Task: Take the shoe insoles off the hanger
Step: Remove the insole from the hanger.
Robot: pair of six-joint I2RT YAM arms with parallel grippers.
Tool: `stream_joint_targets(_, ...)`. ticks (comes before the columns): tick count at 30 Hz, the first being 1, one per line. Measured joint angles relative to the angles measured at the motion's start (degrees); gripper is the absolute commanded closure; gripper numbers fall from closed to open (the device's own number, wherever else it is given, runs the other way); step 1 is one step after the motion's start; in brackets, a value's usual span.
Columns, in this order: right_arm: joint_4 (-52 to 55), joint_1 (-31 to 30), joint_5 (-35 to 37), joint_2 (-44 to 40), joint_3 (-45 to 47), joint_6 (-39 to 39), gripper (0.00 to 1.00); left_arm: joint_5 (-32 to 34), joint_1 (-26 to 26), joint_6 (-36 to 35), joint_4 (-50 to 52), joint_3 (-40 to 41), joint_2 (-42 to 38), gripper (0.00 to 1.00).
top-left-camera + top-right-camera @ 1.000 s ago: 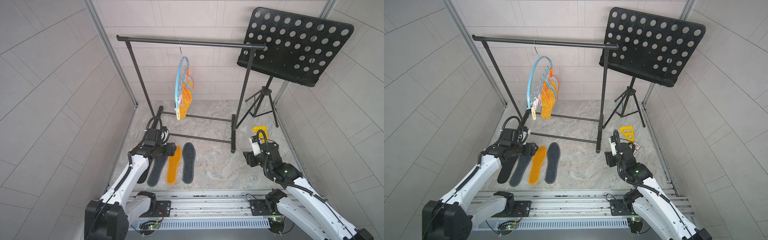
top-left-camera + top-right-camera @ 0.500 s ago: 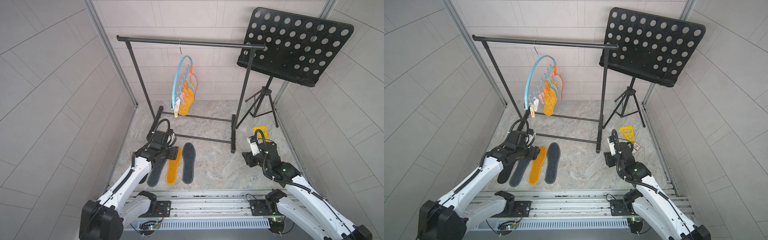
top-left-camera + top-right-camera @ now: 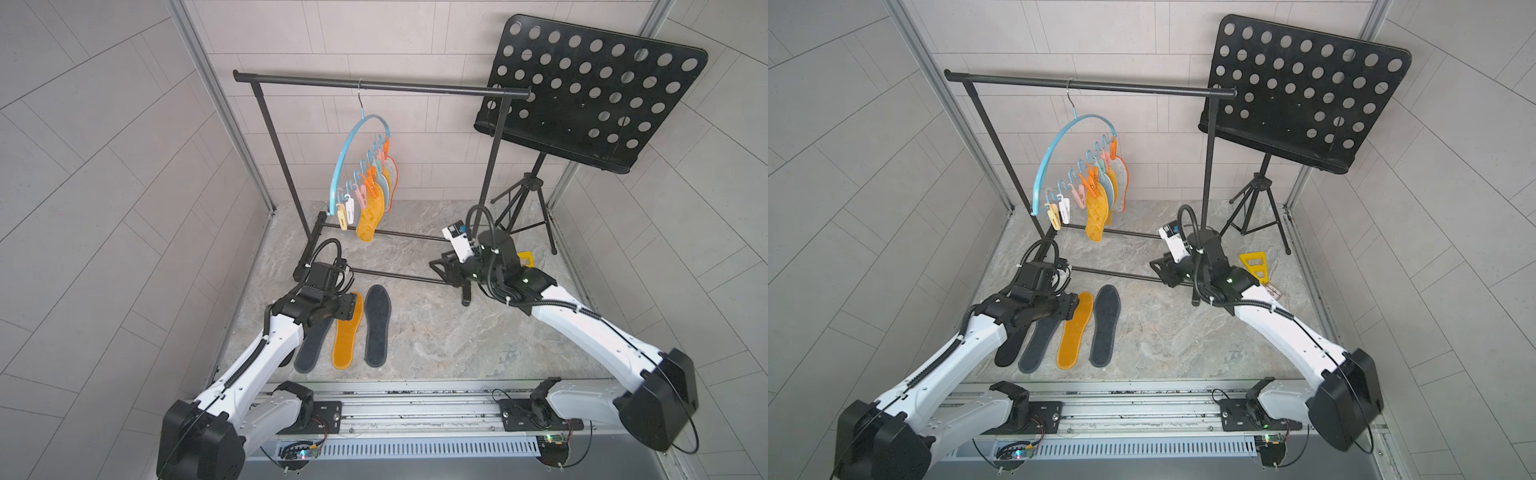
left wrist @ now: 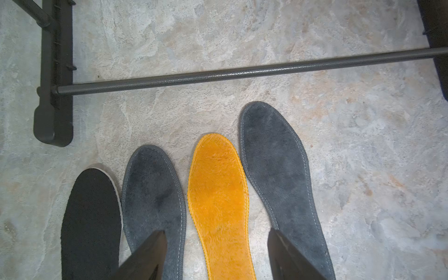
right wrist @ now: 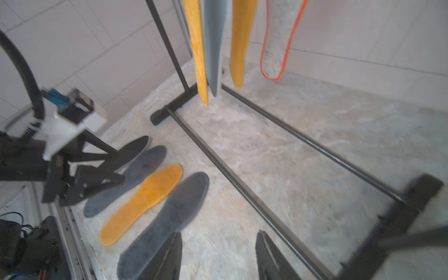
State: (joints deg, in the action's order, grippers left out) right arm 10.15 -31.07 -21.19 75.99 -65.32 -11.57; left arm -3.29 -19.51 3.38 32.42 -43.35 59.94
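The light-blue hanger (image 3: 348,146) (image 3: 1045,164) hangs by its hook from the rack's top bar. Clipped under it are an orange-yellow insole (image 3: 367,216) (image 3: 1095,216) (image 5: 199,48), a light grey-blue one (image 5: 214,43), another orange-yellow one (image 5: 240,41) and a red-orange mesh one (image 3: 1121,183) (image 5: 278,41). On the floor lie a black insole (image 4: 91,218), a dark grey one (image 3: 309,347) (image 4: 152,194), an orange one (image 3: 345,336) (image 4: 218,194) and a second dark grey one (image 3: 376,324) (image 4: 274,164). My left gripper (image 3: 351,300) (image 4: 216,232) hovers open over them, holding nothing. My right gripper (image 3: 440,268) (image 5: 219,233) is open and empty, low by the rack's base.
The black garment rack (image 3: 374,85) has floor bars (image 4: 242,72) and feet (image 5: 412,194) close to both grippers. A black perforated music stand (image 3: 590,91) on a tripod stands at the back right. A yellow triangular piece (image 3: 1254,264) lies by the right arm.
My right arm has swung left towards the rack's base, its jaws narrowing a little. The left gripper drifted slightly right over the floor insoles. The hanger has turned on its hook.
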Motion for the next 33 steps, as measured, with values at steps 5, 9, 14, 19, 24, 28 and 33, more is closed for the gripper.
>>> stream_joint_targets(5, -2.32, -0.55, -1.75, 15.37, -19.34, 0.26, 0.44, 0.39, -0.92, 0.0, 0.11, 0.0, 0.17, 0.27)
stream_joint_targets(9, -2.34, -0.7, -3.67, 26.77, -35.63, 0.68, 0.44, 1.46, -2.75, 0.0, 0.68, 0.0, 0.37, 0.27)
stream_joint_targets(14, -1.31, -0.81, -4.85, 37.22, -51.8, 1.2, 0.43, 2.43, -4.02, -0.02, 0.94, 0.0, 0.37, 0.27)
stream_joint_targets(19, -0.9, -0.76, -4.24, 42.12, -58.42, 2.36, 0.43, 3.15, -4.66, -0.04, 0.96, 0.0, 0.5, 0.27)
stream_joint_targets(24, -0.87, -0.63, -4.02, 44.17, -58.86, 2.6, 0.47, 3.5, -5.29, -0.04, 0.98, 0.0, 0.9, 0.27)
stream_joint_targets(28, -0.96, -0.72, -4.33, 45.94, -58.86, 2.45, 0.54, 3.58, -5.6, -0.04, 1.01, 0.0, 1.46, 0.27)
stream_joint_targets(33, -3.48, -1.31, -4.96, 47.82, -57.61, 1.42, 0.54, 3.58, -5.9, -0.07, 1.09, 0.0, 1.62, 0.28)
